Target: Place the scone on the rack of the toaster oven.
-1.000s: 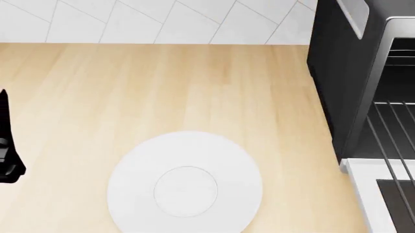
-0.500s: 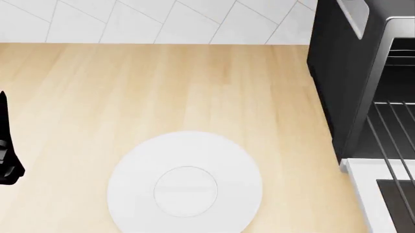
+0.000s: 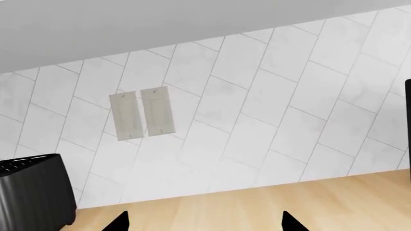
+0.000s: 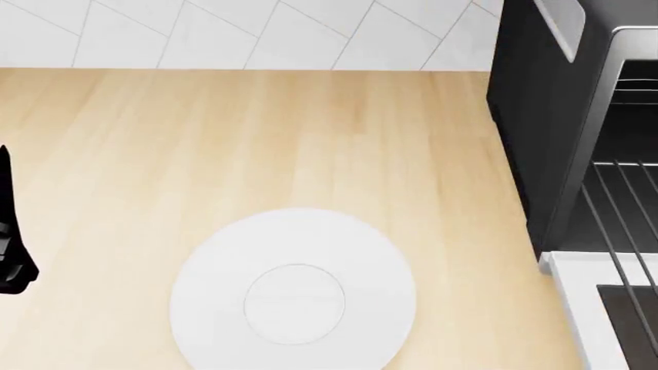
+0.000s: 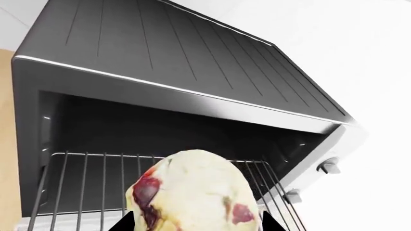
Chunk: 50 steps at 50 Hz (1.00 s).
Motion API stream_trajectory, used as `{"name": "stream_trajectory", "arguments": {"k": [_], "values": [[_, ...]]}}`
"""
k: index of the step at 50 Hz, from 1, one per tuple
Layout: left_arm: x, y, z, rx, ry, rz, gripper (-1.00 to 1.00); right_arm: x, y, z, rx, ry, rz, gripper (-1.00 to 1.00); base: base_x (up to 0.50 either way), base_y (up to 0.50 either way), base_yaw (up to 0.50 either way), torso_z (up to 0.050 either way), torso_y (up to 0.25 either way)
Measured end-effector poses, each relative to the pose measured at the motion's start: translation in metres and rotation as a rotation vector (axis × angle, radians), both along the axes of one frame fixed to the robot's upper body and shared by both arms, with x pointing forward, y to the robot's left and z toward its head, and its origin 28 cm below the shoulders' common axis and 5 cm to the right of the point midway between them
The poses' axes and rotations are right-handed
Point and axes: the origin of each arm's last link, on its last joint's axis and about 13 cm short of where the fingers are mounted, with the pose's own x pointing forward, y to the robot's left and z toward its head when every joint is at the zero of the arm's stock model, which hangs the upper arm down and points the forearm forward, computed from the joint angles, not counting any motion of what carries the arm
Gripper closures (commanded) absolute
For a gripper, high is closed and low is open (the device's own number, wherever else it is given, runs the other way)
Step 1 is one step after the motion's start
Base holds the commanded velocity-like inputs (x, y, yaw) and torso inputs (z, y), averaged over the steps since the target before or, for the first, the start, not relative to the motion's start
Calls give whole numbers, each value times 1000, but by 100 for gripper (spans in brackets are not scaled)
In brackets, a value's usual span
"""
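Observation:
In the right wrist view the pale-yellow scone (image 5: 192, 190) with dark red berry bits sits between my right gripper's (image 5: 194, 222) two dark fingertips, held in front of the open toaster oven (image 5: 173, 72). The wire rack (image 5: 83, 183) lies inside the dark cavity, just behind the scone. In the head view the toaster oven (image 4: 560, 116) stands at the right edge with its rack (image 4: 622, 223) and lowered door. My right gripper is out of the head view. My left gripper (image 3: 204, 222) is open and empty above the wooden counter; its arm (image 4: 11, 231) shows at the head view's left edge.
An empty round white plate (image 4: 293, 289) lies on the wooden counter (image 4: 257, 139) near its front. A white tiled wall (image 3: 257, 120) with two outlet plates (image 3: 141, 113) stands behind. A dark boxy object (image 3: 32, 192) sits at the counter's back. Oven knobs (image 5: 327, 167) show on its front.
The left arm has drifted slightly at the head view's left edge. Nothing else has visibly moved.

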Motion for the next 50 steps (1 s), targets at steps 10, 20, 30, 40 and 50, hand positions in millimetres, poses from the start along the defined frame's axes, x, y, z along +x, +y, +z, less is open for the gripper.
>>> {"name": "stream_trajectory", "arguments": {"k": [10,20,30,40,50], "values": [[0,0,0,-1,0,1,-100,1,-1,-3,7,-6,-4,-100,0,0,0,0,0],[-1,0,0,0,0,-2,-100,-7,0,0,-1,-41,1,-100,0,0,0,0,0],[0,-1,0,1,2,-6,-100,-30,10,15,-21,-146,53,-100,0,0,0,0,0],[0,-2,0,2,3,-10,-100,-57,29,24,-60,-257,132,-100,0,0,0,0,0],[0,-2,0,1,3,-11,-100,-90,51,21,-101,-367,206,-100,0,0,0,0,0]]}}
